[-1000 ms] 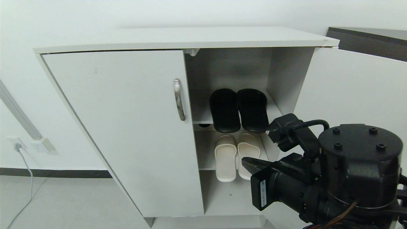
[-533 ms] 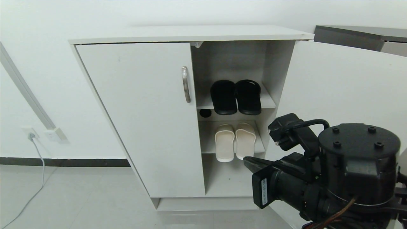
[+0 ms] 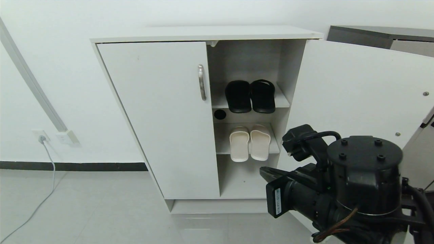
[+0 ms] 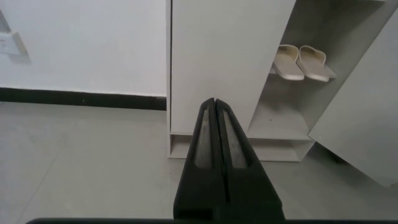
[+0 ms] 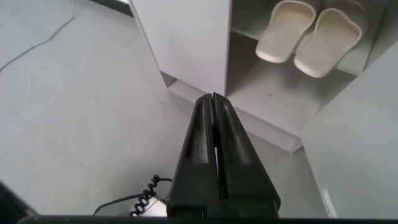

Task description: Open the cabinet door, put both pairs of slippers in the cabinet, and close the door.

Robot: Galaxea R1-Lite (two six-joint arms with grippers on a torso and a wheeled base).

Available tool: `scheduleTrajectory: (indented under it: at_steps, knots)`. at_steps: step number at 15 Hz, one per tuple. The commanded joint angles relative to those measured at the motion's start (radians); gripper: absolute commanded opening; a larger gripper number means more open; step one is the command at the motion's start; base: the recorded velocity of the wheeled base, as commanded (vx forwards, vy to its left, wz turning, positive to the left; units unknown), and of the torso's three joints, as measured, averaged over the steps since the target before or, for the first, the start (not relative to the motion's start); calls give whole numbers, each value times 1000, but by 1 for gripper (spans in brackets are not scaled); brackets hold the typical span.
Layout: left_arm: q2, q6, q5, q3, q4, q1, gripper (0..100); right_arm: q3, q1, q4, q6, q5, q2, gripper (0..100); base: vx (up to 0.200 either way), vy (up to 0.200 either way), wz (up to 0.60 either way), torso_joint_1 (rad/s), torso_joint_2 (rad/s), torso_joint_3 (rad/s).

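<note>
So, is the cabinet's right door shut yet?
Open. The right door stands swung wide, exposing the black slippers and white slippers inside.

White wall [image 3: 51,34], black skirting [image 3: 67,166], grey tile floor [image 3: 84,210], plugged socket [image 3: 41,137].

A white wall [image 3: 51,51] meets a pale tiled floor [image 3: 84,210] along a black baseboard [image 3: 67,166]. A socket [image 3: 40,137] low on the wall has a grey cable [image 3: 44,193] trailing to the floor. Just beside the socket is a small white box [image 3: 67,137], from which a grey strip [image 3: 30,81], perhaps conduit, slants upward. A grey unit [image 3: 373,34] stands at far right.
</note>
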Motion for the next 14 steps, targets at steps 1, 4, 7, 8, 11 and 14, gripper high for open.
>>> scheduleTrajectory:
  at_steps: [1, 4, 7, 8, 11, 14]
  knots:
    - [0, -1, 0, 0, 0, 0, 0, 7, -8, -3, -4, 1, 35, 0, 0, 0, 0, 0, 0, 0]
    - [0, -1, 0, 0, 0, 0, 0, 7, -20, -6, -4, 1, 63, 0, 0, 0, 0, 0, 0, 0]
    - [0, -1, 0, 0, 0, 0, 0, 11, -20, -10, -6, 1, 69, 0, 0, 0, 0, 0, 0, 0]
    - [0, -1, 0, 0, 0, 0, 0, 11, -22, -12, -4, 1, 81, 0, 0, 0, 0, 0, 0, 0]
    - [0, -1, 1, 0, 0, 0, 0, 12, -22, -12, -3, 1, 103, 0, 0, 0, 0, 0, 0, 0]
    - [0, -1, 0, 0, 0, 0, 0, 12, -23, -23, -3, 1, 104, 0, 0, 0, 0, 0, 0, 0]
